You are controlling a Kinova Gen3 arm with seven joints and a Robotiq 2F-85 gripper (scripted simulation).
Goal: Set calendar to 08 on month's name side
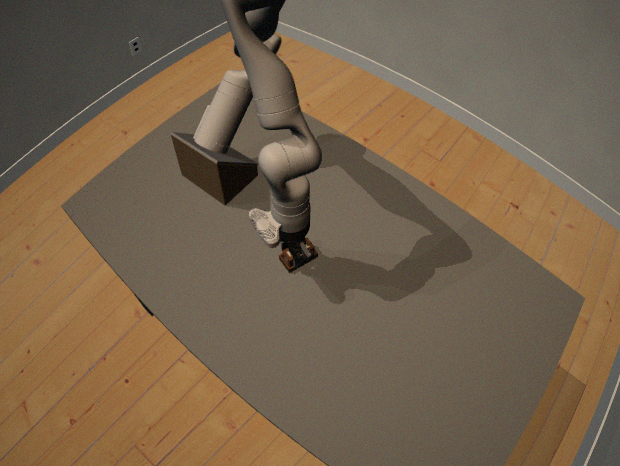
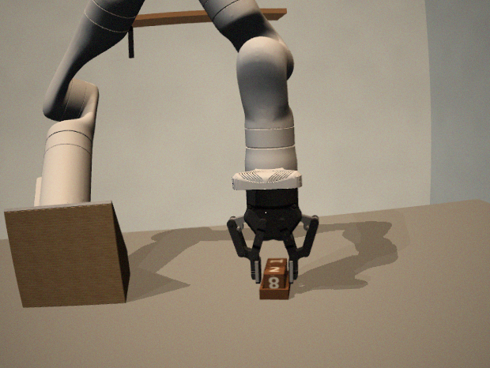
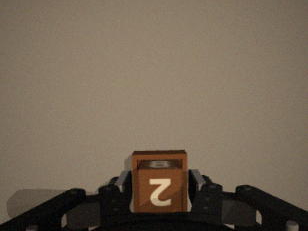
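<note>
A small brown tray (image 2: pixel 274 294) lies flat on the grey table and is seen end-on in the exterior view. Two brown cubes stand in it, one behind the other. The near cube (image 2: pixel 273 279) shows a white 8 on its front face and a 2 on top. The far cube (image 2: pixel 277 261) is mostly hidden behind it. My gripper (image 2: pixel 274 276) points straight down, with one finger on each side of the near cube. The fingers are partly open and do not clamp it. The wrist view shows the 2 face of the cube (image 3: pixel 160 191) between my fingers. In the top view the arm hides part of the tray.
The arm's slanted brown base block (image 2: pixel 67 253) stands to the left; it also shows in the top view (image 1: pixel 215 170). A wooden shelf (image 2: pixel 205 16) hangs high on the back wall. The table's edges (image 1: pixel 576 300) are far from the tray.
</note>
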